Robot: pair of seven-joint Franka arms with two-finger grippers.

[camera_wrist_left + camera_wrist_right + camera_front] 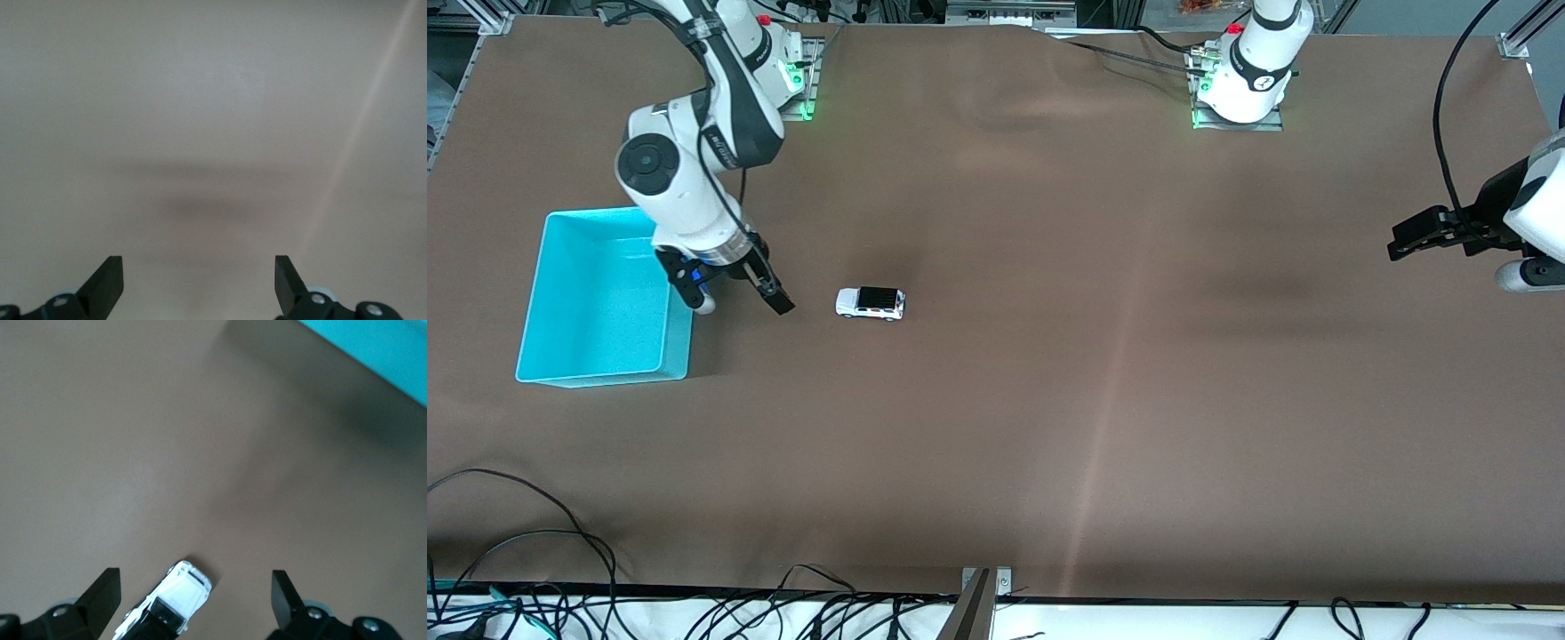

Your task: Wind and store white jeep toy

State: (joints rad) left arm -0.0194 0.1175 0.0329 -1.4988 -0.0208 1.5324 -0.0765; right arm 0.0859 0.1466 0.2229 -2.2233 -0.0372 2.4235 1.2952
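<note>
White jeep toy (871,302) sits on its wheels on the brown table (1049,400), black roof up, between the two arms' ends but closer to the right arm's, near the turquoise bin (569,356) without touching it. The right gripper (738,298) hangs over the strip of table between the bin's wall and the jeep, its two fingers spread wide with nothing between them (in its own wrist view the jeep (167,600) shows in the gap between the fingers, lying on the table below). The left gripper (1414,240) waits in the air over the left arm's end of the table, well apart from the jeep, its fingers (107,283) likewise spread and empty.
</note>
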